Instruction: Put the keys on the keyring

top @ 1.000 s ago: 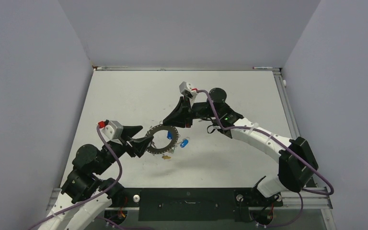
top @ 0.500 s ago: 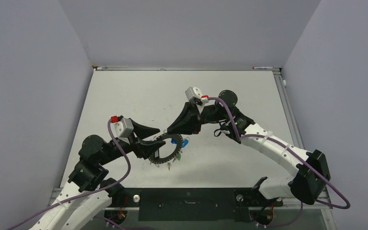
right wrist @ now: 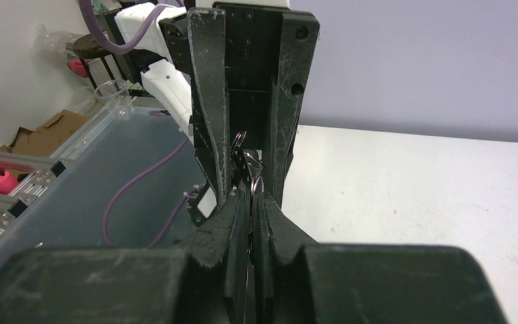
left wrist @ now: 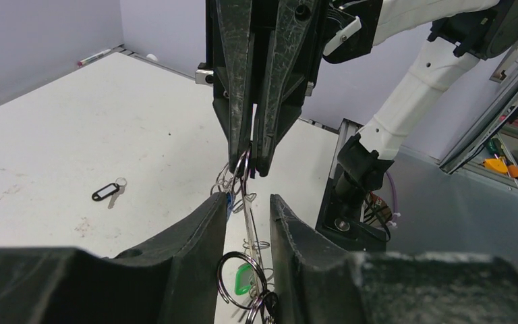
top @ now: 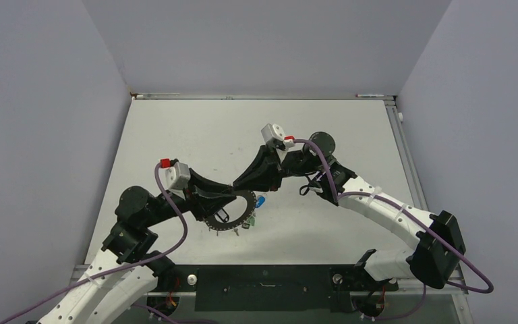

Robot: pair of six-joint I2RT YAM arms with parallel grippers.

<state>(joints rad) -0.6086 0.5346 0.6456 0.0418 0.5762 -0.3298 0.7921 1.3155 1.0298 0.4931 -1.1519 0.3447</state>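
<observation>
Right gripper (top: 238,186) on steeply tilted, edge-up keyring (top: 243,217)

Tight spot mid-table, toward the near edge: left gripper (top: 231,196) and right gripper (top: 238,187) tip to tip, the keyring (top: 243,217) on edge between them, up off the table (top: 195,128), keys (top: 261,200) dangling under it. Only a thin slot either side of the ring between the left fingers (left wrist: 202,236). Right arm (top: 378,206) arched over the near right corner, left arm (top: 138,216) angled in from the near left corner, so both pretty much blocked. Walls (top: 40,135) hard against the left, far and right edges. Plenty of open table along the far edge, in both far corners, and down the left edge. One black key (left wrist: 106,192) flat on bare table, well apart from the pinch.
</observation>
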